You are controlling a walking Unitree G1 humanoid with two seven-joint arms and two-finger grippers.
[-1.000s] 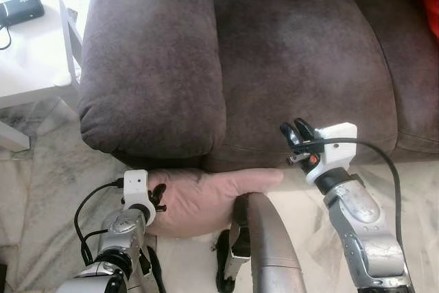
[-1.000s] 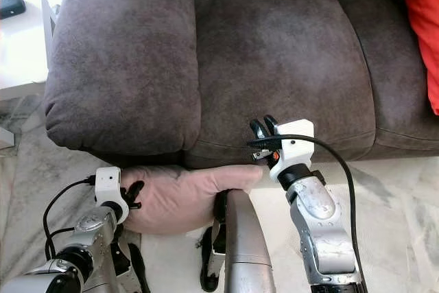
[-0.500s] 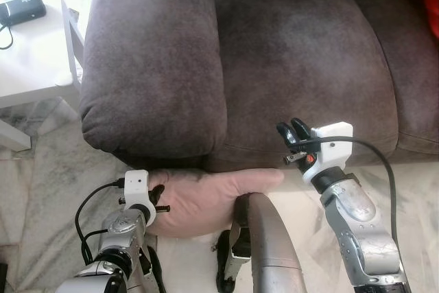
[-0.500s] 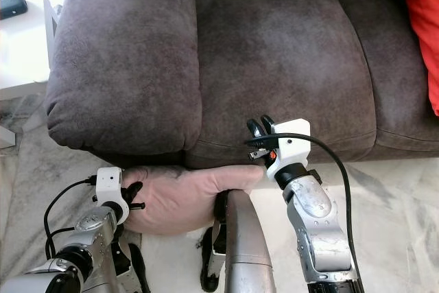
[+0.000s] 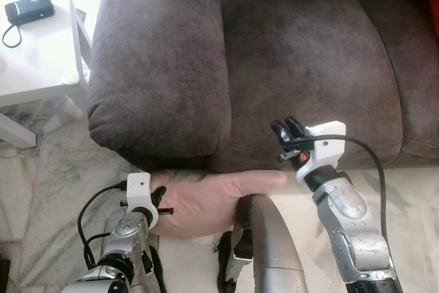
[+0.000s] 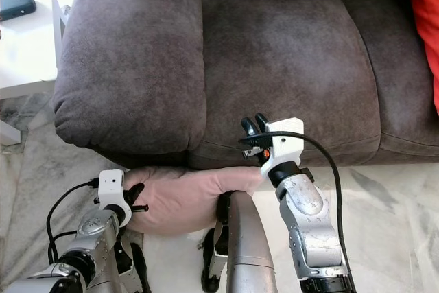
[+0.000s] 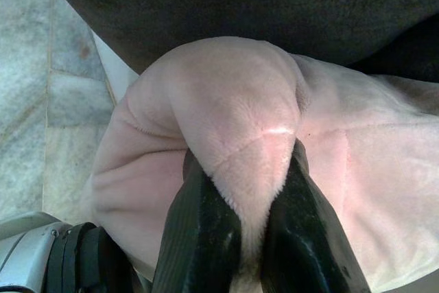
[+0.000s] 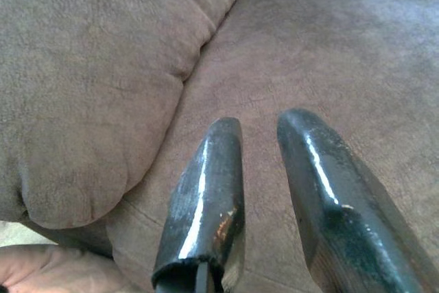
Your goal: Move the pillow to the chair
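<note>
Pink pillow [image 5: 212, 197] low at near edge of brown chair [image 5: 288, 60], below armrest. My left gripper [image 7: 243, 238] pinching one fold; right gripper [image 5: 287, 130] spread, empty above seat front. Risk: thin pinch slips during lift; pillow snags under armrest overhang.

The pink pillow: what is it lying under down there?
The pink pillow, pinched by the left gripper, hangs low before the brown sofa; its far edge is hidden beneath the armrest overhang.

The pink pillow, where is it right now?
The pink pillow is low down in front of the brown sofa, just under its armrest. The left gripper is pinching one corner.
</note>
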